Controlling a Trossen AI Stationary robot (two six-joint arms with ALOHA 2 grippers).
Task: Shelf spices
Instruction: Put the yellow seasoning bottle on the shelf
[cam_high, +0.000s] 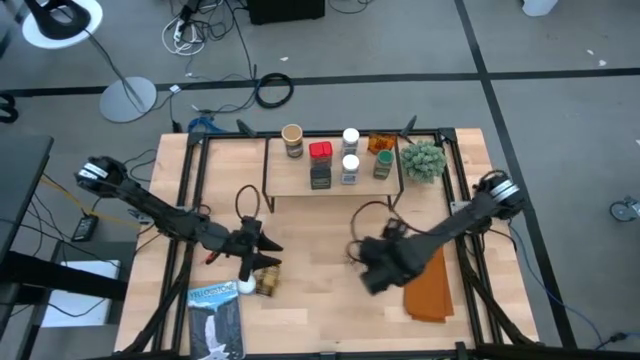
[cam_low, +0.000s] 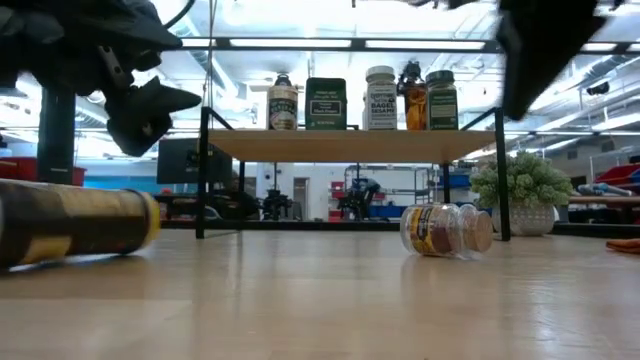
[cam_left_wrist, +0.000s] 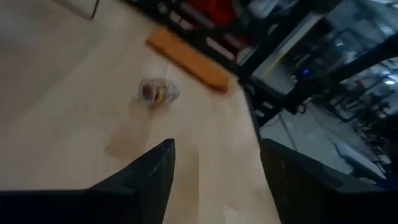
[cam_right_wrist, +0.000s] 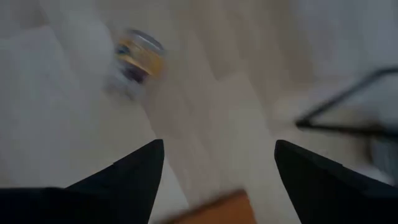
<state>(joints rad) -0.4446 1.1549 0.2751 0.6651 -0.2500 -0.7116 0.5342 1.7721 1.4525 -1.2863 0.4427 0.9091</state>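
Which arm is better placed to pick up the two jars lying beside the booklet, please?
Left. The left claw hangs open right next to the two jars, while the right claw, also open, sits farther off beside the orange cloth.

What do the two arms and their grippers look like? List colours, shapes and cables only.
Both arms are dark, slim, jointed links. The left arm has a white-and-black striped joint near its outer end; so does the right arm. Thin black cables loop by each wrist. The left gripper and right gripper each have two dark, wedge-shaped fingers.
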